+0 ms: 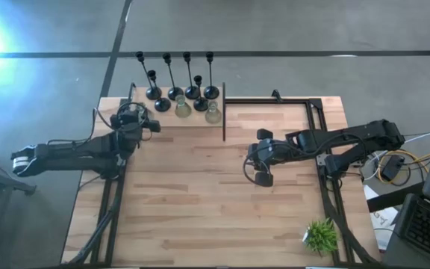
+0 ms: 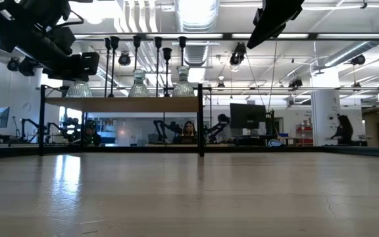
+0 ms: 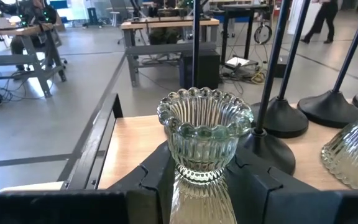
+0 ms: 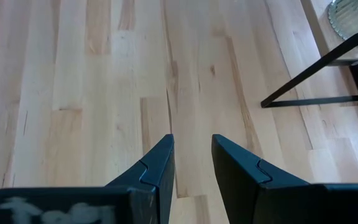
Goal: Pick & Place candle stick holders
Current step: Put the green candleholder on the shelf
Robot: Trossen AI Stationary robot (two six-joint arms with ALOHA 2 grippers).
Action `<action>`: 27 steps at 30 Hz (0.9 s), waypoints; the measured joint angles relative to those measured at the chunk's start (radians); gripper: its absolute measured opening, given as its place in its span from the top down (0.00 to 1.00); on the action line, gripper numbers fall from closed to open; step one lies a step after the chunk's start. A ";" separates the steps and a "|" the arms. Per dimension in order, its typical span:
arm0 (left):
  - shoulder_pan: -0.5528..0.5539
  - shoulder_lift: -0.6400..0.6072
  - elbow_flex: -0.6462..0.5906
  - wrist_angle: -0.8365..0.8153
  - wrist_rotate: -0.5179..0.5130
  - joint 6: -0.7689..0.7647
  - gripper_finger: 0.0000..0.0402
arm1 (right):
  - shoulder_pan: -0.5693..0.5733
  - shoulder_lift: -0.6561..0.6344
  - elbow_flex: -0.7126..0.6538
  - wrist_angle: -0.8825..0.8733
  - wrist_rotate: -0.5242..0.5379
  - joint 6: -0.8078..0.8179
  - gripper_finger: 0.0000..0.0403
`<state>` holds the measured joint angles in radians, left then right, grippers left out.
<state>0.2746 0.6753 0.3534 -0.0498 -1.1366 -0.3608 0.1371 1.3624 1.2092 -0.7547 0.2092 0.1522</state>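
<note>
Several black candle stick holders (image 1: 174, 93) with round bases and thin stems stand on a raised wooden shelf (image 1: 170, 123) at the table's far left. Two clear glass holders (image 1: 183, 109) (image 1: 212, 113) stand in front of them. My left gripper (image 1: 133, 113) is at the shelf's left end, shut on a third clear glass holder (image 3: 204, 134), which also shows in the low view (image 2: 79, 89). My right gripper (image 1: 262, 173) is open and empty above the middle of the table; it also shows in the right wrist view (image 4: 192, 168). My left gripper pinches the glass holder's narrow neck (image 3: 199, 173), just below its fluted cup, between its two fingers (image 3: 149, 180). The fingers come about level from the table's near left. The holder stands upright. I cannot tell whether its base rests on the shelf or is just clear of it.
A black frame bar (image 1: 224, 112) bounds the shelf's right end, and a black rail (image 1: 290, 101) runs along the table's far right. A small green spiky plant (image 1: 321, 235) stands at the near right corner. Bare wooden tabletop (image 1: 200, 202) spreads across the middle and near side.
</note>
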 joint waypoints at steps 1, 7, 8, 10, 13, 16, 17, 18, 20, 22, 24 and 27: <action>0.000 -0.001 0.000 0.000 0.000 0.006 0.71 | 0.000 0.000 -0.002 0.000 0.000 0.003 0.75; 0.001 -0.003 0.000 -0.001 -0.001 0.013 0.70 | 0.000 0.000 -0.013 0.004 0.000 0.005 0.75; 0.002 -0.003 0.000 -0.001 -0.002 0.013 0.70 | 0.000 0.000 -0.015 0.003 0.000 0.007 0.75; 0.005 -0.003 0.000 -0.002 -0.002 0.013 0.69 | 0.000 0.000 -0.019 0.005 0.000 0.017 0.75; 0.005 -0.003 0.000 -0.002 -0.003 0.013 0.68 | 0.000 0.000 -0.027 0.004 0.000 0.024 0.75; 0.005 -0.004 0.000 -0.002 -0.005 0.013 0.67 | 0.000 0.000 -0.036 0.004 0.000 0.028 0.75; 0.005 -0.005 0.000 -0.002 -0.005 0.012 0.67 | 0.000 0.000 -0.038 0.004 0.000 0.029 0.75; 0.005 -0.007 0.000 -0.002 -0.005 0.012 0.67 | 0.000 0.000 -0.040 0.005 0.000 0.029 0.75; 0.005 -0.010 0.000 -0.002 -0.005 0.012 0.67 | 0.000 0.000 -0.042 0.004 0.000 0.031 0.75; 0.005 -0.013 0.000 -0.002 -0.005 0.012 0.67 | 0.000 0.000 -0.042 0.004 0.000 0.032 0.75; 0.006 -0.016 0.000 -0.002 -0.005 0.012 0.67 | 0.000 0.000 -0.042 0.005 0.000 0.032 0.75; 0.006 -0.021 0.000 -0.002 -0.005 0.013 0.67 | 0.000 0.000 -0.042 0.006 0.000 0.032 0.75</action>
<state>0.2802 0.6538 0.3531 -0.0521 -1.1416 -0.3473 0.1371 1.3624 1.1671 -0.7487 0.2092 0.1837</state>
